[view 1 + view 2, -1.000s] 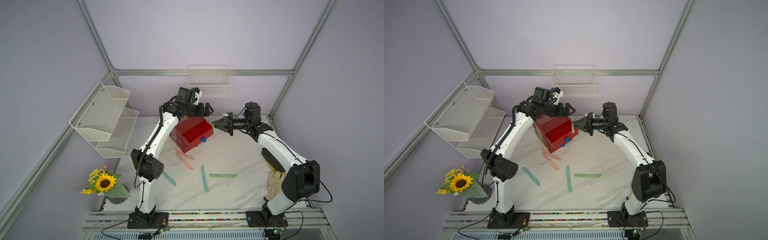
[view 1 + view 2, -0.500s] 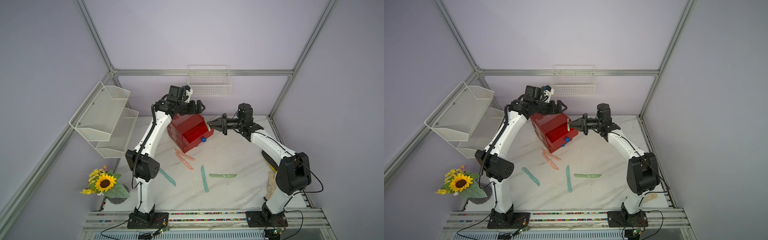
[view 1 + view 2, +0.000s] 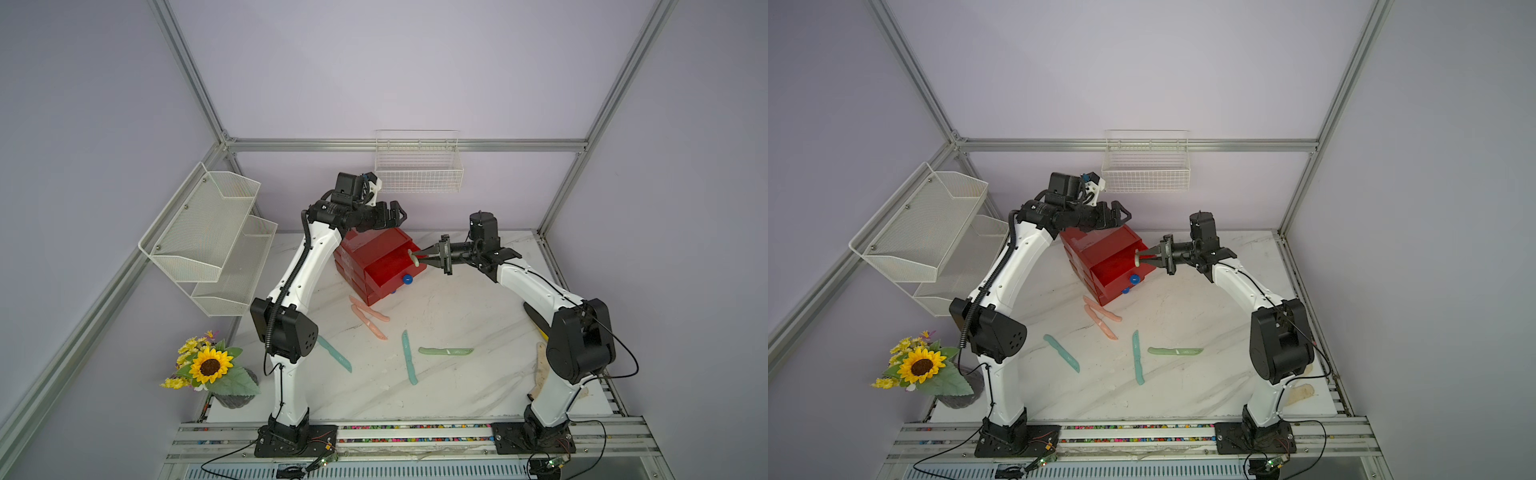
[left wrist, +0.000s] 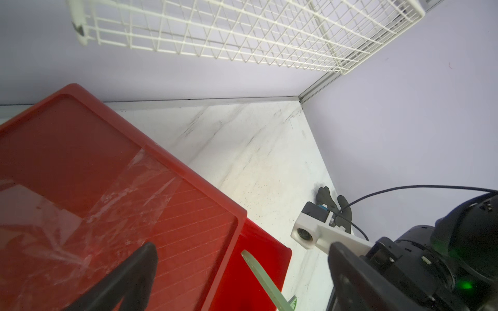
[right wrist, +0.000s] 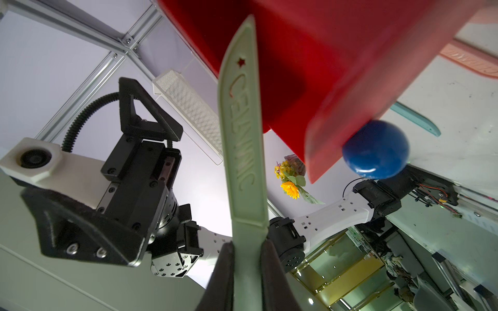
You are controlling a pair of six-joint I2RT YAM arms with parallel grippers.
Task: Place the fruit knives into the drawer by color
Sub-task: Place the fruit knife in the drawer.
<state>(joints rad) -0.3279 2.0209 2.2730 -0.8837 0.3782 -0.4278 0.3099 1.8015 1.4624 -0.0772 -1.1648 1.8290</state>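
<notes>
The red drawer (image 3: 374, 266) (image 3: 1104, 262) chest stands at the back of the table with its top drawer pulled out; its blue knob (image 5: 376, 149) shows in the right wrist view. My right gripper (image 3: 424, 257) (image 5: 246, 250) is shut on the handle of a pale green fruit knife (image 5: 242, 134) (image 4: 258, 274), whose blade reaches over the open top drawer. My left gripper (image 3: 395, 214) (image 4: 242, 282) hangs open above the taped lid. On the table lie two salmon-pink knives (image 3: 372, 312) (image 3: 370, 325), two teal knives (image 3: 334, 353) (image 3: 409, 357) and another pale green one (image 3: 445, 351).
A white wire basket (image 3: 417, 166) hangs on the back wall. A white two-tier mesh rack (image 3: 212, 241) is mounted on the left wall. A sunflower vase (image 3: 212, 370) stands at the front left. A pale glove (image 3: 540, 365) lies by the right arm's base.
My right gripper has carried the pale green knife leftward up to the open top drawer. My left gripper has drawn back a little to the left above the chest.
</notes>
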